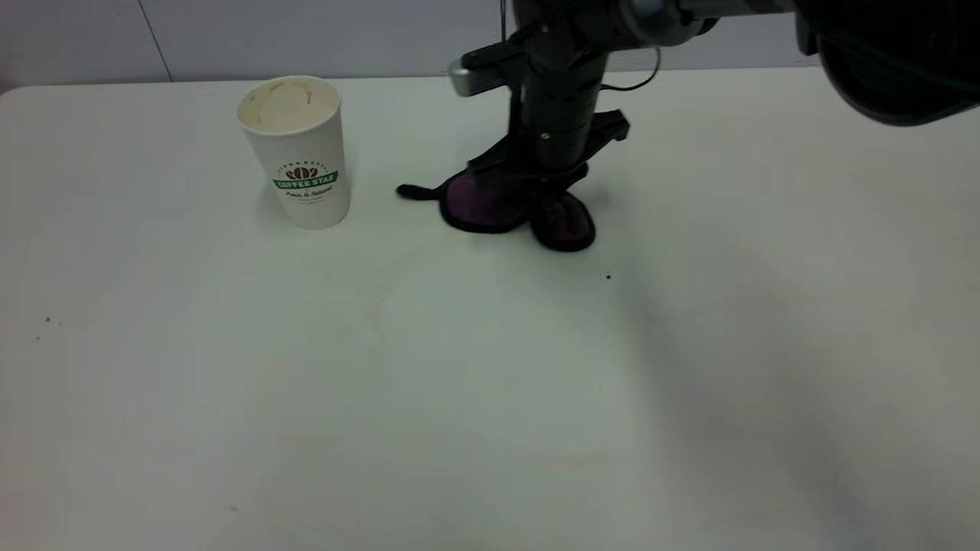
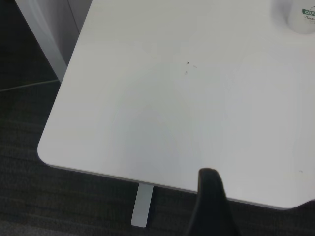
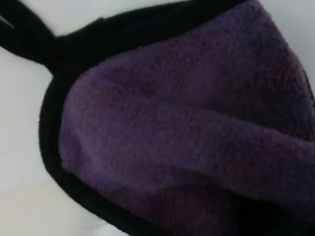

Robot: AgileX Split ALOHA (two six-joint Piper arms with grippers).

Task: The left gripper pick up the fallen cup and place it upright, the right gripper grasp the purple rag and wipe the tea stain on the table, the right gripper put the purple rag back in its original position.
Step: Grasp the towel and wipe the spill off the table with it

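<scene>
The cup [image 1: 298, 153] stands upright at the back left of the table [image 1: 490, 428], its green band facing me; its base [image 2: 300, 17] also shows in the left wrist view. The purple rag [image 1: 521, 210] lies bunched in two lobes behind the table's middle, its black loop tab [image 1: 413, 191] pointing toward the cup. My right gripper [image 1: 547, 180] points down at a slant, shut on the purple rag [image 3: 187, 123], which fills its wrist view. Of the tea stain only a faint brownish arc [image 1: 379, 302] shows. My left gripper [image 2: 211, 206] hangs over the table's corner, apart from the cup.
Tiny dark specks [image 1: 609, 276] dot the white top, with more [image 1: 47, 319] near the left edge. The right arm's column [image 1: 563, 84] rises above the rag. A dark part of the right arm fills the top right corner. The table's rounded corner [image 2: 44, 147] borders dark floor.
</scene>
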